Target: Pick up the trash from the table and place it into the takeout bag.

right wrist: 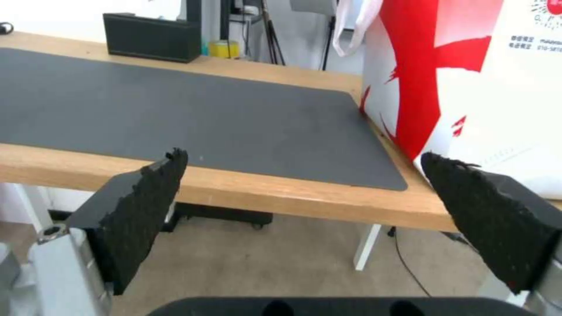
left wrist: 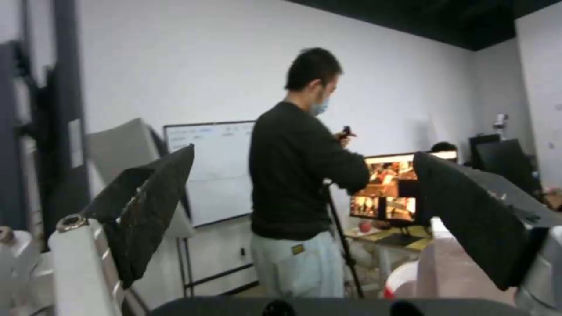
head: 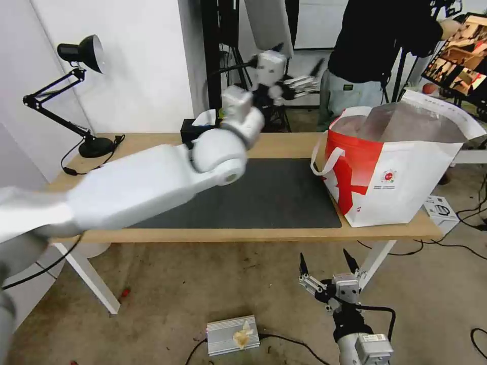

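My left gripper (head: 304,83) is raised high above the far edge of the table (head: 284,144), my arm stretched out over the dark grey mat (head: 274,195). Its fingers (left wrist: 149,210) are spread wide with nothing between them, and it points past the table into the room. The takeout bag (head: 406,177) stands below this gripper and off to its right, on the right end of the table, touching the right edge of the mat. The bag's mouth gapes open, showing the silver foil lining (head: 401,121); a white loop handle (head: 324,157) hangs down its red side panel, the side facing the mat. I cannot make out what lies inside the bag. The black tissue box (head: 195,129) sits at the table's back edge, below my left gripper and to its left, partly hidden behind my own forearm.

My right gripper (head: 328,266) is down low in front of the table's near edge, a little above tabletop height, fingertips pointing forward. Its fingers (right wrist: 143,202) are also spread apart and hold nothing. From this gripper the bag is ahead and to the right, near; the mat lies ahead and to the left.
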Motion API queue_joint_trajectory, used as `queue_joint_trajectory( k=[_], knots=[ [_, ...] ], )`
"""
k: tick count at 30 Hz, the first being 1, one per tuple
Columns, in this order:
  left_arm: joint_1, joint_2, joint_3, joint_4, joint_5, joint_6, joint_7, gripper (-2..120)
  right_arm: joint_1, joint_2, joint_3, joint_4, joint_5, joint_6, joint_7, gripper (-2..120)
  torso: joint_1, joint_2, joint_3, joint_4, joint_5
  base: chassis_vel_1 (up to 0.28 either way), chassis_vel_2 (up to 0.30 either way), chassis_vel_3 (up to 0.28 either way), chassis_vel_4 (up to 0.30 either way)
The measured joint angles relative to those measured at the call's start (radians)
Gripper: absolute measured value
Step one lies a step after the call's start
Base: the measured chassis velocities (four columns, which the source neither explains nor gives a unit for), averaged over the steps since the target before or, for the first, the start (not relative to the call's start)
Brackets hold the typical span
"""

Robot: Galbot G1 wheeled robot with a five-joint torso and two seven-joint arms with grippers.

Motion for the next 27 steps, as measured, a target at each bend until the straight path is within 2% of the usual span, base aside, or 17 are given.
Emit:
queue_joint_trajectory(
  k=[3,4,5,7,8,9,12,13,14,15,16,18,19,21,23,24,27],
  knots=[
    [0.118,0.103,-0.069,-0.088,0.046,0.001,-0.01,100,0.0,0.0,0.0,0.0,0.0,0.0,0.0,100,0.0,0.0,0.0,-0.0005,0.0004,0.0,0.0,0.0,0.0],
    [0.118,0.103,-0.069,-0.088,0.046,0.001,-0.01,100,0.0,0.0,0.0,0.0,0.0,0.0,0.0,100,0.0,0.0,0.0,-0.0005,0.0004,0.0,0.0,0.0,0.0],
    [0.216,0.16,-0.125,-0.129,0.075,0.002,-0.01,100,0.0,0.0,0.0,0.0,0.0,0.0,0.0,100,0.0,0.0,0.0,-0.0002,0.0002,0.0,0.0,0.0,0.0],
    [0.39,0.226,-0.255,-0.189,0.101,0.006,-0.01,100,0.0,0.0,0.0,0.0,0.0,0.0,0.0,100,0.0,0.0,0.0,0.0,-0.0006,0.0,0.0,0.0,0.0],
    [0.45,0.242,-0.312,-0.211,0.11,0.01,-0.009,100,0.0,0.0,0.0,0.0,0.0,0.0,0.0,100,0.0,0.0,0.0,0.0,-0.0004,0.0,0.0,0.0,0.0],
    [0.45,0.242,-0.312,-0.211,0.11,0.01,-0.009,100,0.0,0.0,0.0,0.0,0.0,0.0,0.0,100,0.0,0.0,0.0,0.0,-0.0004,0.0,0.0,0.0,0.0],
    [0.793,0.307,-0.627,-0.313,0.183,0.02,0.05,100,0.0,0.0,0.0,0.0,0.0,0.0,0.0,100,0.0,0.0,0.0,-0.0003,0.0003,0.0,0.0,0.0,0.0],
    [0.793,0.307,-0.627,-0.313,0.183,0.02,0.05,100,0.0,0.0,0.0,0.0,0.0,0.0,0.0,100,0.0,0.0,0.0,-0.0003,0.0003,0.0,0.0,0.0,0.0],
    [0.929,0.322,-0.739,-0.345,0.223,0.01,0.074,100,0.0,0.0,0.0,0.0,0.0,0.0,0.0,100,0.0,0.0,0.0,0.0003,-0.0001,0.0,0.0,0.0,0.0],
    [1.007,0.329,-0.789,-0.36,0.246,-0.005,0.082,100,0.0,0.0,0.0,0.0,0.0,0.0,0.0,100,0.0,0.0,0.0,0.0006,0.0005,0.0,0.0,0.0,0.0],
    [1.12,0.33,-0.853,-0.382,0.283,-0.029,0.087,100,0.0,0.0,0.0,0.0,0.0,0.0,0.0,100,0.0,0.0,0.0,0.0007,-0.0003,0.0,0.0,0.0,0.0],
    [1.224,0.314,-0.922,-0.413,0.32,-0.046,0.087,100,0.0,0.0,0.0,0.0,0.0,0.0,0.0,100,0.0,0.0,0.0,0.0,0.0005,0.0,0.0,0.0,0.0],
    [1.224,0.314,-0.922,-0.413,0.32,-0.046,0.087,100,0.0,0.0,0.0,0.0,0.0,0.0,0.0,100,0.0,0.0,0.0,0.0,0.0005,0.0,0.0,0.0,0.0],
    [1.315,0.273,-0.979,-0.443,0.36,-0.05,0.088,100,0.0,0.0,0.0,0.0,0.0,0.0,0.0,100,0.0,0.0,0.0,-0.0004,0.0008,0.0,0.0,0.0,0.0],
    [1.422,0.204,-1.03,-0.469,0.434,-0.051,0.095,100,0.0,0.0,0.0,0.0,0.0,0.0,0.0,100,0.0,0.0,0.0,-0.0006,0.0006,0.0,0.0,0.0,0.0],
    [1.422,0.204,-1.03,-0.469,0.434,-0.051,0.095,100,0.0,0.0,0.0,0.0,0.0,0.0,0.0,100,0.0,0.0,0.0,-0.0006,0.0006,0.0,0.0,0.0,0.0],
    [1.572,0.087,-1.09,-0.489,0.546,-0.069,0.117,100,0.0,0.0,0.0,0.0,0.0,0.0,0.0,100,0.0,0.0,0.0,-0.0004,0.0006,0.0,0.0,0.0,0.0]
  ],
)
